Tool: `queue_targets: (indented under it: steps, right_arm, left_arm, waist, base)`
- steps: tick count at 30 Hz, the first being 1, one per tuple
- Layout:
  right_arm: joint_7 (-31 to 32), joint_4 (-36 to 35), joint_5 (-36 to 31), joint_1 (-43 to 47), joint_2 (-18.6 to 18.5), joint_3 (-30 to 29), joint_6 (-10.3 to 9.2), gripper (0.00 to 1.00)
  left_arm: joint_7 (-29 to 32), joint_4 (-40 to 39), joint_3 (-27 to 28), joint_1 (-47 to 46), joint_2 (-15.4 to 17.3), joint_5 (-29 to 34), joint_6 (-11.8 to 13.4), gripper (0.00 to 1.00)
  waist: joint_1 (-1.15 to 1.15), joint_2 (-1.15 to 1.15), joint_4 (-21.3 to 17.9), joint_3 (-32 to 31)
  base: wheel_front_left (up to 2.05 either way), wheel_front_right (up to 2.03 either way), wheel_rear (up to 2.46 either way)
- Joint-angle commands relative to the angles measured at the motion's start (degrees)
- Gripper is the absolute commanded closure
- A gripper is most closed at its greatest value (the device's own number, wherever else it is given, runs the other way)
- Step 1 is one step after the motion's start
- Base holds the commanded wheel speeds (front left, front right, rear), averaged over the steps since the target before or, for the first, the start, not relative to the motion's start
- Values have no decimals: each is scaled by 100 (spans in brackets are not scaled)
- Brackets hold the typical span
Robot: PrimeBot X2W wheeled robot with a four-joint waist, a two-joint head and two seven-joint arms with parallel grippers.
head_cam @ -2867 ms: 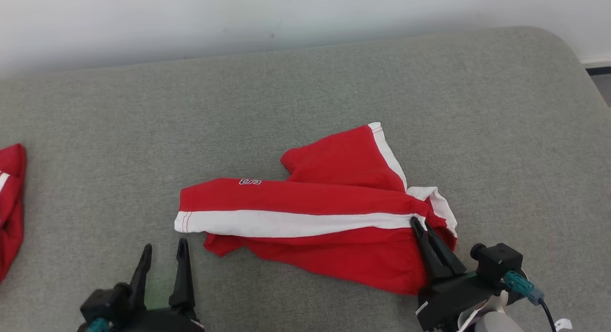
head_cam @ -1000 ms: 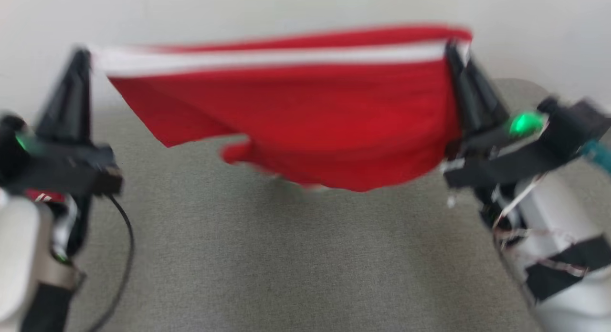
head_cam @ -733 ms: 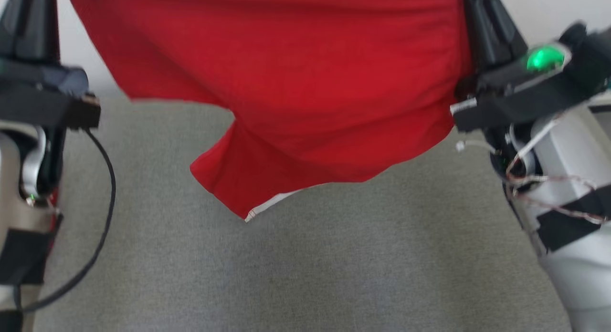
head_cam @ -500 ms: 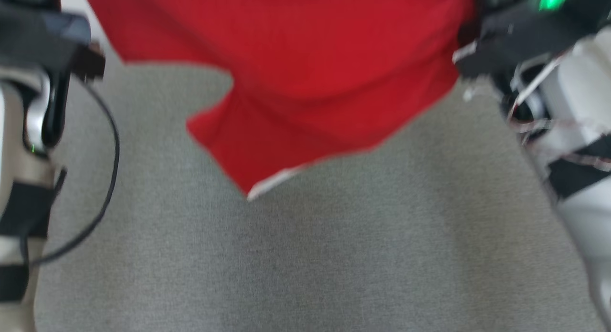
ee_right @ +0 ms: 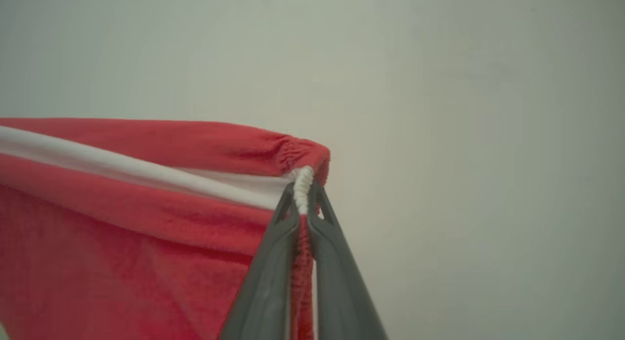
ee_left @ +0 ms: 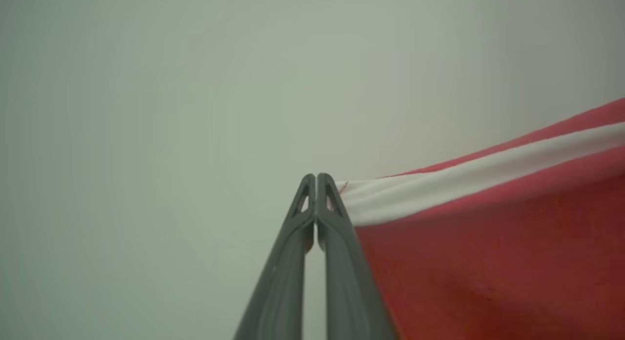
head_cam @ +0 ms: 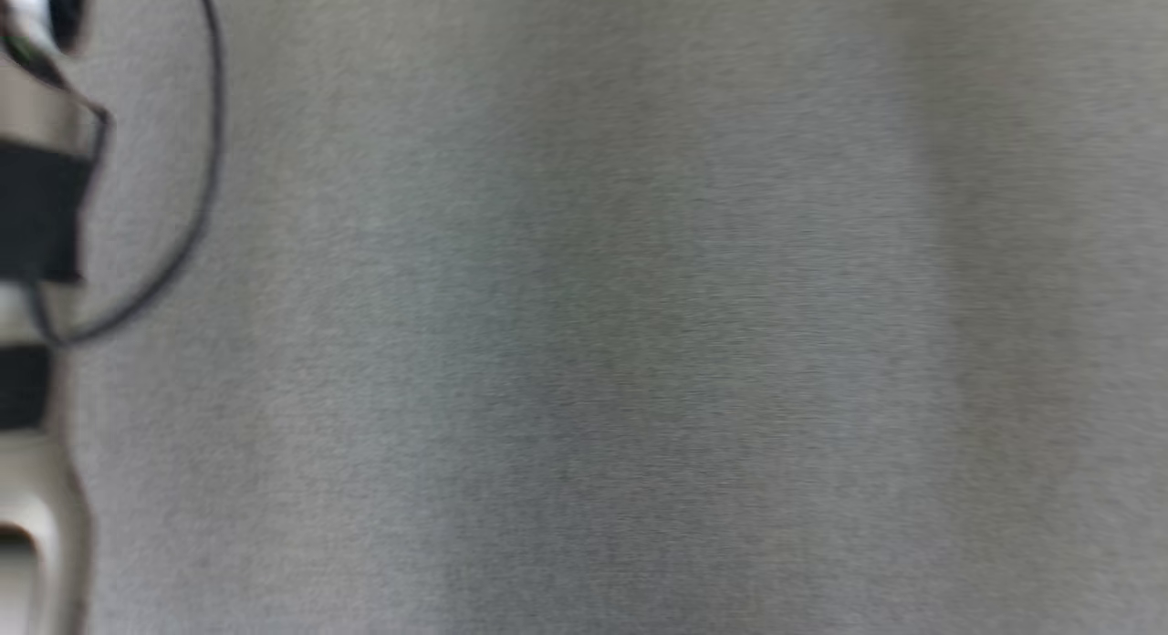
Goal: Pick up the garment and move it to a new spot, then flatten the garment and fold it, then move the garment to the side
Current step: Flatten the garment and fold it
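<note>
– Red garment (ee_left: 488, 262) where?
– Hung taut between both claws, long axis claw to claw along its white stripe, cloth dropping below
– Grips?
– Left gripper (ee_left: 316, 176) pinched shut on stripe end; right gripper (ee_right: 303, 186) clamped on gathered waistband
– Room?
– Pale wall (ee_left: 146, 86) behind; blurred grey fabric surface (head_cam: 584, 343) in head view

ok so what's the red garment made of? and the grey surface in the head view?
The red garment looks like soft knit cotton or fleece, matte: fuzzy nap, limp drape, a gathered, elastic-looking edge and a flat white stripe. The grey surface is probably woven upholstery fabric, matte: fine heathered weave, though that view is blurred.
</note>
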Motion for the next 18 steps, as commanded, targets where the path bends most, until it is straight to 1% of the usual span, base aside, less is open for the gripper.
queue_targets:
  steps: [1,3,4,6,10,12,13,14,15,17,18]
  right_arm:
    - [-1,-52,-53,415,2,30,-15,100]
    - [-2,-241,74,730,-82,-85,-15,100]
    - [-3,-323,130,1032,-126,-80,-15,100]
    - [-2,-494,223,1762,-136,-118,-15,100]
    - [-4,-812,435,3255,-217,28,-15,100]
    - [-4,-982,502,3950,-253,98,-15,100]
    - [-4,-1037,629,4330,-202,49,-15,100]
    - [-3,-1089,622,4670,-197,168,-15,100]
    - [-3,-1161,600,4962,-233,238,-15,100]
    - [-4,-1251,729,5490,-150,281,-15,100]
    - [-4,-1321,678,5701,-154,313,-15,100]
  left_arm:
    - [-15,-76,107,303,-51,1,19,100]
    - [-16,-195,127,757,-206,5,-6,100]
    - [-17,-293,230,1018,-319,-59,38,100]
    - [-18,-397,338,1622,-496,-96,16,100]
    - [-18,-507,672,2961,-866,-158,-64,100]
    - [-20,-474,814,3586,-994,-135,-142,100]
    - [-20,-447,905,3865,-1053,-141,-173,100]
    - [-20,-419,1006,4120,-1095,-142,-194,100]
    - [-20,-397,1087,4372,-1137,-145,-233,100]
    - [-20,-371,1298,4823,-1201,-140,-260,100]
    - [-20,-353,1412,5039,-1219,-143,-294,100]
  waist:
    - [-2,-1,232,197]
    - [-2,-1,253,185]
    - [-2,-1,255,155]
    - [-2,-1,242,62]
    - [-2,-1,164,-207]
    - [-2,-1,104,-357]
    - [-2,-1,77,-428]
    - [-2,-1,36,-519]
    - [-2,-1,7,-605]
    - [-2,-1,-62,-802]
    - [-2,-1,-92,-895]
  base:
    - [0,0,0]
    - [0,0,0]
    - [0,0,0]
    - [0,0,0]
    - [0,0,0]
    - [0,0,0]
    - [0,0,0]
    - [0,0,0]
    - [0,0,0]
    - [0,0,0]
    - [0,0,0]
